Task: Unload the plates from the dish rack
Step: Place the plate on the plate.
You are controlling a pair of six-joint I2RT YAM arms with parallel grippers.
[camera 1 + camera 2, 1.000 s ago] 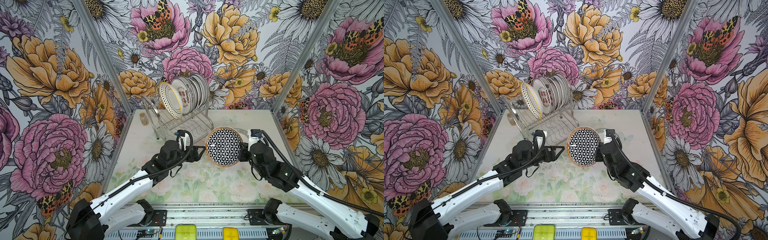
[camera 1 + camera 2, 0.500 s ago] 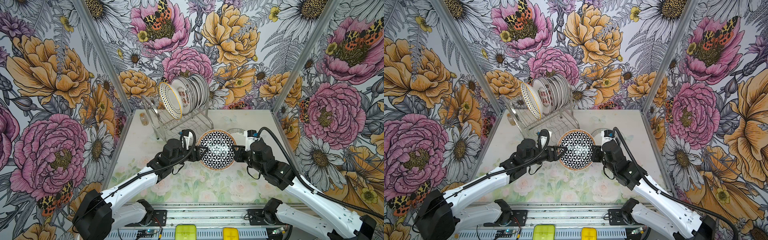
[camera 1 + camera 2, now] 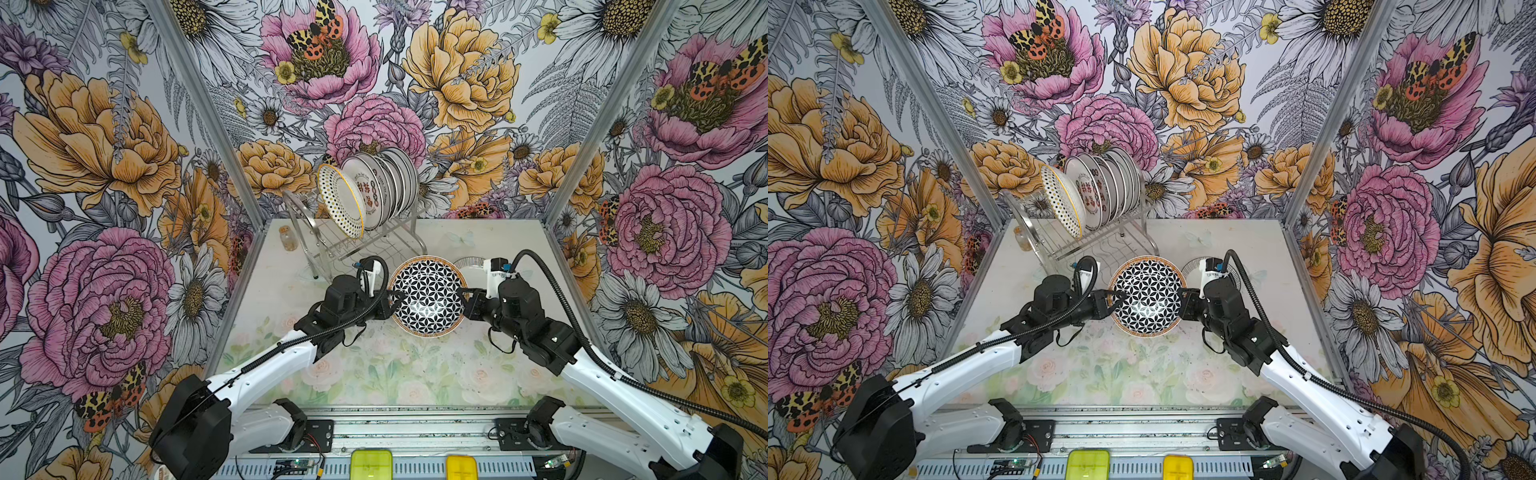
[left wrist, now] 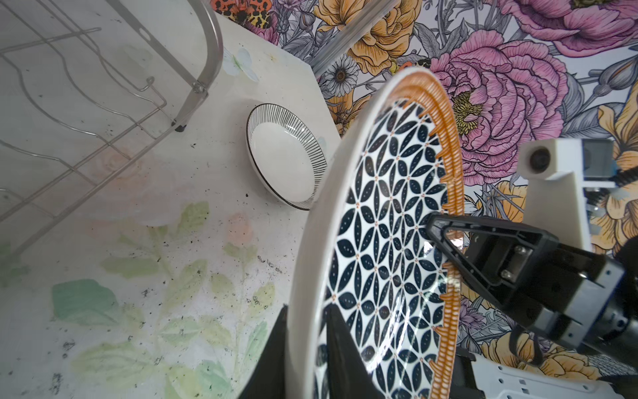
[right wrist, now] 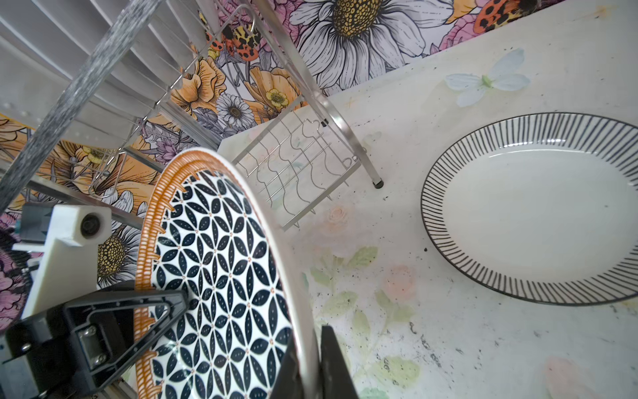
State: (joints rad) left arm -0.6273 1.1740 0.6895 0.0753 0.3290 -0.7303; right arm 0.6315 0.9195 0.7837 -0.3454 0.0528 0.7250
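A plate with a dark petal lattice and an orange rim [image 3: 428,297] is held tilted just in front of the dish rack [image 3: 376,245], above the tabletop, its patterned face seen in both top views. It is gripped at opposite sides of its rim. The left gripper [image 3: 394,300] is closed on one side, and in the left wrist view its fingers [image 4: 340,349] are pressed onto the rim from both faces. The right gripper [image 3: 462,298] is clamped the same way on the other side. A row of plates [image 3: 382,189] is stood upright in the rack's upper tier. A black-striped plate [image 3: 467,264] is laid flat near the rack's foot. The tabletop [image 3: 395,365] is printed with pale roses and flecked with dark specks. Bold floral wallpaper [image 3: 104,137] is seen behind the rack and on both side walls.
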